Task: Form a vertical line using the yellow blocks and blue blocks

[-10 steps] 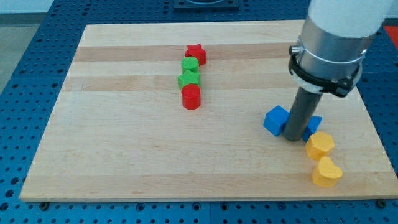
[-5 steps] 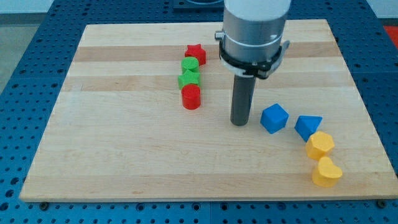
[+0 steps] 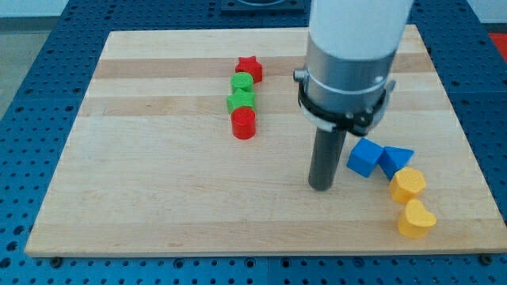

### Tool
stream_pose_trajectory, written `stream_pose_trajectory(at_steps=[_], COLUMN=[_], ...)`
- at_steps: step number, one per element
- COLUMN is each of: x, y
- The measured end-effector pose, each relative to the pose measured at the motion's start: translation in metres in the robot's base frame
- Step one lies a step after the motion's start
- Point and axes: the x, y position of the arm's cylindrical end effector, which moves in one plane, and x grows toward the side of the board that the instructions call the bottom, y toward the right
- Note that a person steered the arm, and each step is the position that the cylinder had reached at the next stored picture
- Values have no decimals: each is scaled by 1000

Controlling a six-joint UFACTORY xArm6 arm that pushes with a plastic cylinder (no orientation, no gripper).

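Observation:
My tip rests on the board just left of and slightly below the blue cube, with a small gap between them. The blue cube touches a blue triangular block on its right. Below them a yellow hexagonal block and a yellow heart-shaped block form a short column near the view's right bottom. The two blue blocks sit side by side above the yellow hexagon.
A column of a red star, a green cylinder-like block, a green star and a red cylinder stands at the upper middle. The wooden board ends close to the right of the yellow blocks.
My tip swung from between the blue blocks to the cube's left, then moved right and down. The blue cube has been pushed right against the blue triangular block.

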Motion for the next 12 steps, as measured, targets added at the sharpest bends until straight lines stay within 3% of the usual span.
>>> stream_pose_trajectory(at_steps=[2,5,12], x=[-19,-88,-95], y=[33,55,80])
